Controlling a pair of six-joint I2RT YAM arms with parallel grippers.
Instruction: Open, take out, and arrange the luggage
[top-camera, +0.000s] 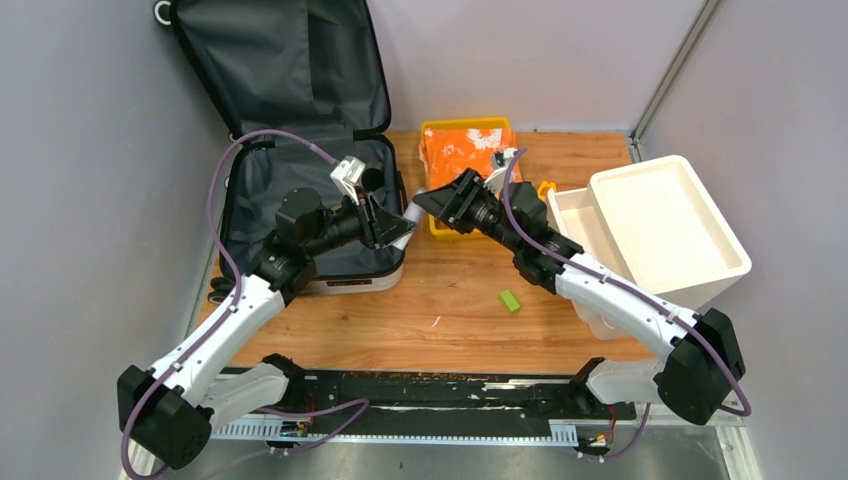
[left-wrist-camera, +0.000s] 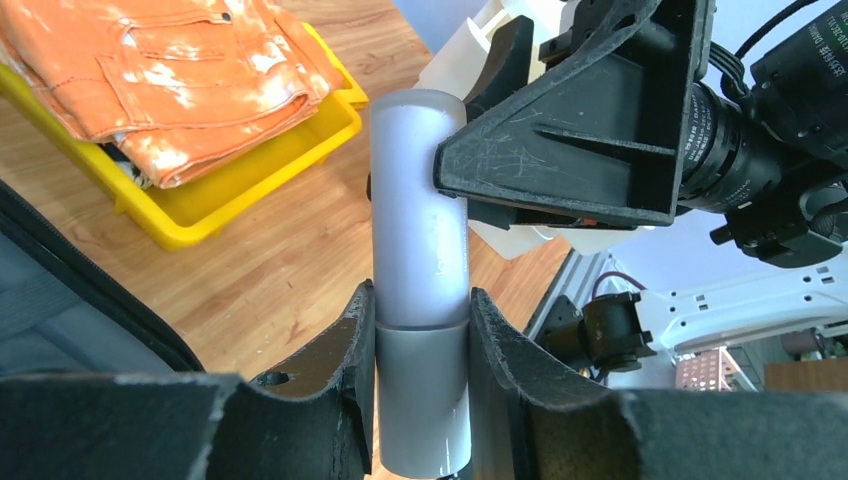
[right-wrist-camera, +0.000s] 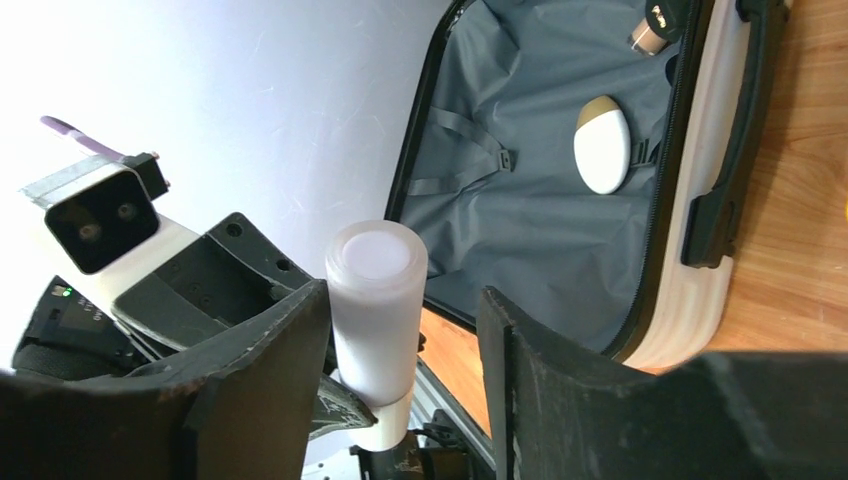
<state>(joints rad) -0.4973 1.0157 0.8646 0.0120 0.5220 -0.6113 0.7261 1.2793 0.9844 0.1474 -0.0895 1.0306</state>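
The luggage (top-camera: 262, 165) lies open at the back left, its lid (top-camera: 270, 70) leaning on the wall and its dark grey lining showing. My left gripper (left-wrist-camera: 421, 292) is shut on the lower part of a pale grey cylindrical bottle (left-wrist-camera: 420, 190), held in the air just right of the suitcase. My right gripper (right-wrist-camera: 402, 292) stands open around the bottle's (right-wrist-camera: 375, 290) other end: one finger is against it and the other is a clear gap away. A white oval case (right-wrist-camera: 602, 145) and a small brown bottle with a black cap (right-wrist-camera: 655, 22) lie inside the luggage (right-wrist-camera: 520, 220).
A yellow tray (top-camera: 437, 232) with folded orange clothes (top-camera: 465, 150) sits behind the two grippers. A white foam box (top-camera: 668, 228) and its lid stand at the right. A small green piece (top-camera: 510, 300) lies on the wooden table.
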